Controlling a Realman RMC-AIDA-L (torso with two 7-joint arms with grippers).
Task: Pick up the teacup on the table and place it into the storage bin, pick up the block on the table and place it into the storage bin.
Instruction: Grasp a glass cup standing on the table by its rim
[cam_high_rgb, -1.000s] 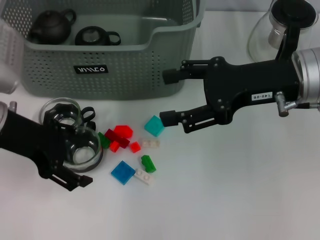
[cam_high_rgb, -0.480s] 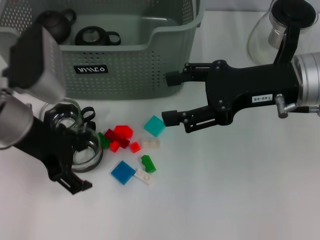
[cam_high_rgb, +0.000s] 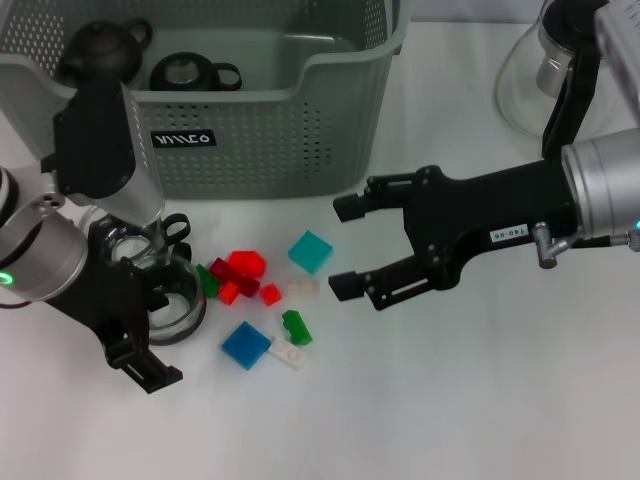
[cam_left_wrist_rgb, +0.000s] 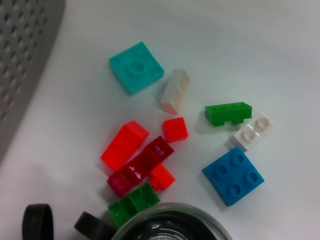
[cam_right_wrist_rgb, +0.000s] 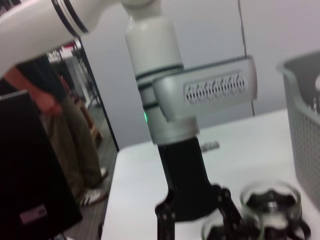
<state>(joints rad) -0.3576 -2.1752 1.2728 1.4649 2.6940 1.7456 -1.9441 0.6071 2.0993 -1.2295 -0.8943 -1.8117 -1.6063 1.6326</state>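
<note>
Near the front-left of the table (cam_high_rgb: 480, 400), the left gripper (cam_high_rgb: 150, 320) is down at a glass teacup (cam_high_rgb: 170, 300); one black finger (cam_high_rgb: 145, 365) lies outside the cup toward the front edge, and only the cup's near wall sits between the fingers, though I cannot tell if they press on it. A second glass cup (cam_high_rgb: 120, 225) stands just behind it. To the right of the cups, the blocks are scattered close together: a blue block (cam_high_rgb: 246, 344), a white block (cam_high_rgb: 287, 352), a green block (cam_high_rgb: 296, 327), some red blocks (cam_high_rgb: 243, 275) and a teal block (cam_high_rgb: 310, 251). The right gripper (cam_high_rgb: 345, 245) hovers just beside the teal block, toward the middle of the table, its fingers spread wide and holding nothing. Farther back, the storage bin (cam_high_rgb: 270, 130) stands at the back-left, with a dark teapot (cam_high_rgb: 100, 45) and a dark teacup (cam_high_rgb: 190, 72) inside. A glass pitcher (cam_high_rgb: 545, 65) stands at the back-right corner.
</note>
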